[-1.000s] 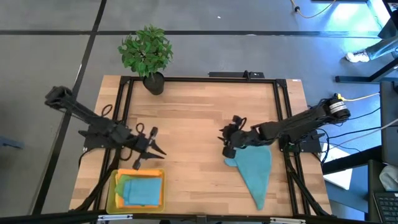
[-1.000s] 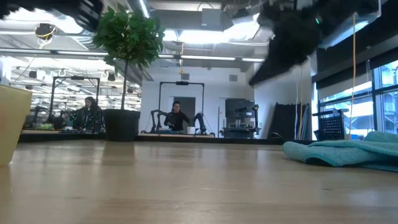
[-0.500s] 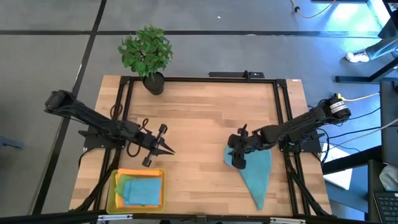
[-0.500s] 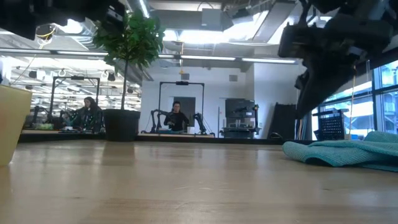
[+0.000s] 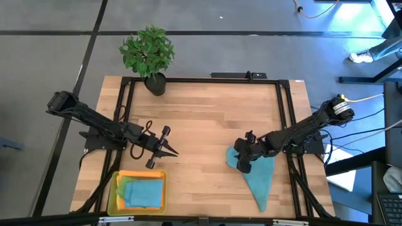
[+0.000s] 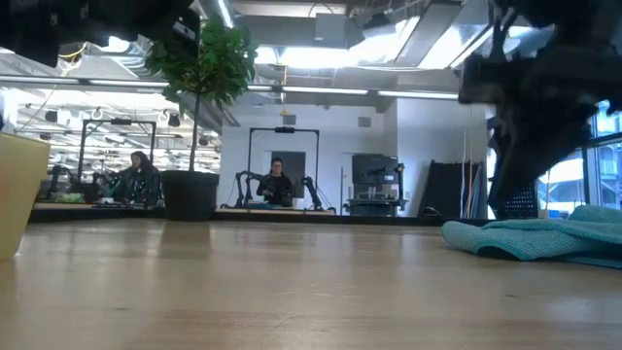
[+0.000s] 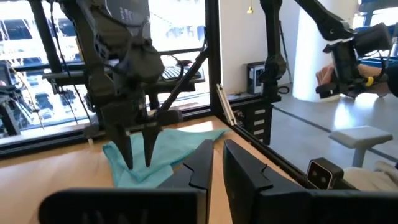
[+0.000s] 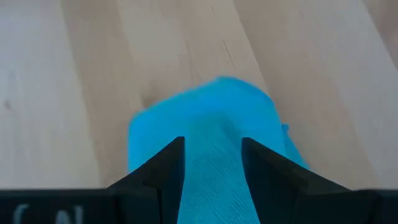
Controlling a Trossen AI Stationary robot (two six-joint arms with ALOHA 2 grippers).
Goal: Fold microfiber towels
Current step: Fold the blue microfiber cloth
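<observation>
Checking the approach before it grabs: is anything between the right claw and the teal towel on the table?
Nothing visible. The right claw is directly over the teal towel's near end, jaws apart, bare cloth between its fingers.

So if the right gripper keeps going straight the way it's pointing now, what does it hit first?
Most likely the teal towel. The right gripper points down at it with fingers apart, straddling the cloth near its corner, and bare wooden table lies beyond. How much gap remains above the cloth is unclear.

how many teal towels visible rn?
2. One teal towel lies loose on the table's right side under the right gripper; another sits folded atop the stack in the yellow tray. More may be hidden beneath.
</observation>
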